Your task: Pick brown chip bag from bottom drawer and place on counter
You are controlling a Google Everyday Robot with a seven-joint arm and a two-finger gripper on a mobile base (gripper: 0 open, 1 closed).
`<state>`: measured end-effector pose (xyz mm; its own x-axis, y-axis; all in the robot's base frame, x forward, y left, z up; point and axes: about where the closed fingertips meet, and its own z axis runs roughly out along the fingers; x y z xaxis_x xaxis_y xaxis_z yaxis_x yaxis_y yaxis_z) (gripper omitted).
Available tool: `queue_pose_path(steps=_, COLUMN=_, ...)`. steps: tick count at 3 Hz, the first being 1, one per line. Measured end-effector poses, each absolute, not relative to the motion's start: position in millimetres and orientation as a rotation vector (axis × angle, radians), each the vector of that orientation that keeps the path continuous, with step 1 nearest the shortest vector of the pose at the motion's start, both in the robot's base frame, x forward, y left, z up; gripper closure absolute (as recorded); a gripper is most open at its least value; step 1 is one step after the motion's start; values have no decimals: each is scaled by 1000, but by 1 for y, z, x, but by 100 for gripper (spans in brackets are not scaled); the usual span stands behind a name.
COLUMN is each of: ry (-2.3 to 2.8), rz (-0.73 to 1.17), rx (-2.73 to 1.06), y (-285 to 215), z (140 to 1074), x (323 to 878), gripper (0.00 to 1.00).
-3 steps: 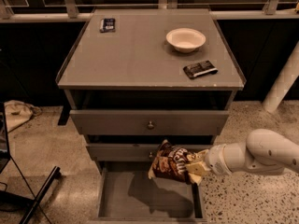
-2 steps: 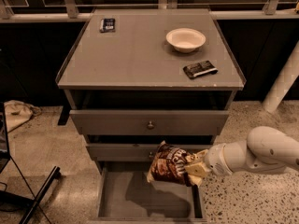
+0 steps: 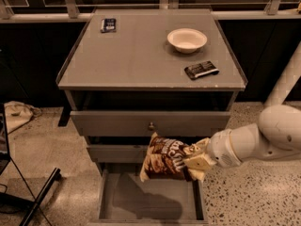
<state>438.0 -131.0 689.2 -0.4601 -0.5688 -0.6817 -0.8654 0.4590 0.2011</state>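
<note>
fingers (image 3: 199, 162) clamp brown chip bag (image 3: 164, 160), seemingly higher, over bottom drawer (image 3: 141, 208).

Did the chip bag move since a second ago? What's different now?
The gripper, still clamped on the brown chip bag, has lifted it slightly higher and a bit leftward above the open bottom drawer. Nothing was let go. On the counter, the bowl, the black packet beside it and the far-corner packet stayed put.
</note>
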Motion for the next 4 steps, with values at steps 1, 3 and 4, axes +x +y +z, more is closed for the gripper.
queue_pose_path(steps=1, ry=2088, rz=729, rx=-1283, y=-111, z=747, x=448, gripper=100)
queue_pose_path(steps=3, ry=1942, rz=647, rx=-1457, y=-63, z=845, x=456, gripper=100)
queue_pose_path(steps=4, ry=1942, rz=647, rx=-1457, y=-63, z=845, x=456, gripper=100)
